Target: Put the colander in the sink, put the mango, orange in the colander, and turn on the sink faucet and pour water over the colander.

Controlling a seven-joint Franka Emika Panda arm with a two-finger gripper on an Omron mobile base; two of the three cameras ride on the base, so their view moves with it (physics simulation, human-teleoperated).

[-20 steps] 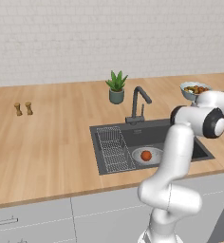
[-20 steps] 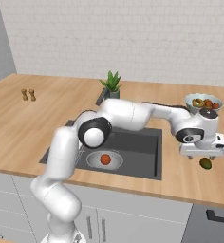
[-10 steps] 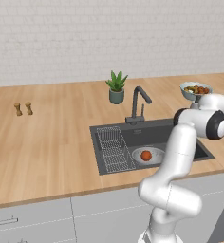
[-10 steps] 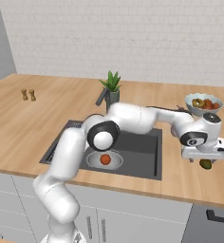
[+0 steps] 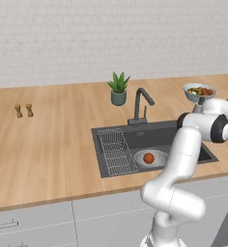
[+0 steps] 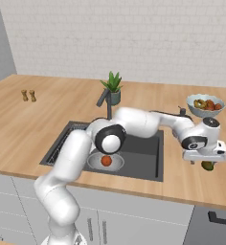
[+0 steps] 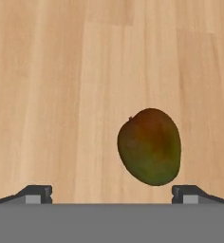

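The arm reaches right across the sink [image 6: 148, 148], its hand [image 6: 204, 160] pointing down with fingers spread wide above the mango [image 7: 149, 146], which lies on the wooden surface [image 6: 182, 184] right of the basin. The orange [image 6: 106, 161] sits in the colander [image 6: 116, 165] inside the sink.

In the right base view the mango [image 6: 208, 165] mostly shows below the white hand; only its top is covered, and the fingertips can be made out on either side of it. In the left base view the arm's end runs off the right edge, and the arm covers the right part of the sink [image 5: 135, 137] and the colander's [image 5: 143, 161] right side. In the hand view only 2 fingertips [image 7: 37, 193] show, cut by the lower band. The fruit in the pale bowl [image 6: 205, 111] is too small to tell apart.
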